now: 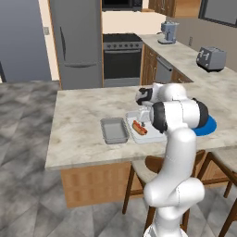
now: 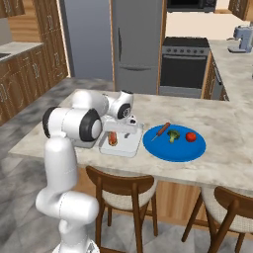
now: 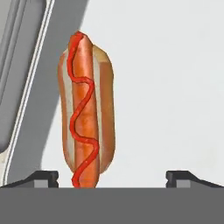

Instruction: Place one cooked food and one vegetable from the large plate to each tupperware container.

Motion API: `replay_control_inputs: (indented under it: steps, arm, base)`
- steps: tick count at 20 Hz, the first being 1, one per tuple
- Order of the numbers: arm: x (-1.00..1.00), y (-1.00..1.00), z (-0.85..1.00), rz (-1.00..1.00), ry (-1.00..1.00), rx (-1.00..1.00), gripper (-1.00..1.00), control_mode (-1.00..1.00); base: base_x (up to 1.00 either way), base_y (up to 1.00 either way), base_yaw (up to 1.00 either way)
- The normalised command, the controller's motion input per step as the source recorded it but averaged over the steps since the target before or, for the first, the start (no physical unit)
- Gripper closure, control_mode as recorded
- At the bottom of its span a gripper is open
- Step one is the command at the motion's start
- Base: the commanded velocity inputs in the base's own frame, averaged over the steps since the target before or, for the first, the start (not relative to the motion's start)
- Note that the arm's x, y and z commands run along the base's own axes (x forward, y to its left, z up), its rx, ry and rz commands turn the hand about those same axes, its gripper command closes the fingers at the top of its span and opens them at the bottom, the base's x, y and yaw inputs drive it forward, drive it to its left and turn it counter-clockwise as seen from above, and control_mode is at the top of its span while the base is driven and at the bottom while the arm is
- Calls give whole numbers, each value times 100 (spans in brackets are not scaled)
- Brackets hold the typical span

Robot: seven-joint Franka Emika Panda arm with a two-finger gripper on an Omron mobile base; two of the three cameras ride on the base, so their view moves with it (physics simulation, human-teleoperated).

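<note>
Tabletop (image 2: 232,128): one marble island top, stools under its near edge. One blue plate (image 2: 174,146) near the near edge; in the left base view it sits mostly hidden behind the arm (image 1: 207,126). Two containers beside each other, further from the plate end: one whitish tray (image 2: 120,144) just beside the plate, one grey tray (image 1: 114,130) beyond it, nothing seen inside the grey one.

Food count: four items. One hot dog (image 3: 86,109) in a bun with a ketchup squiggle lies flat on the floor of the whitish tray, also seen at (image 1: 139,127) and (image 2: 112,138). On the plate, three items: one bare sausage (image 2: 160,131) at the edge nearest the whitish tray, one green piece (image 2: 172,135) mid-plate, one red tomato (image 2: 190,137) toward the far side.

One claw (image 3: 112,177) hangs low over the whitish tray, fingers wide apart, gripping nothing; the hot dog lies free between the tips, closer to one of them.
</note>
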Motion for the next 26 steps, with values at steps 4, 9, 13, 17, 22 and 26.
replay_control_inputs:
  steps: [4,9,13,17,22,26]
  arm:
    - [-3,-59,4,-33,2,-10,-100,-100]
    - [0,-60,14,-44,0,-12,-100,-100]
    - [0,-69,32,-46,0,-10,-100,-100]
    - [0,-71,7,-49,0,-8,-100,-100]
    - [0,-63,0,-38,-13,-4,-100,-100]
    - [6,-61,1,-22,-8,-1,-100,-100]
  base:
    - [0,0,0]
    - [0,0,0]
    - [0,0,0]
    - [0,0,0]
    - [0,0,0]
    - [0,0,0]
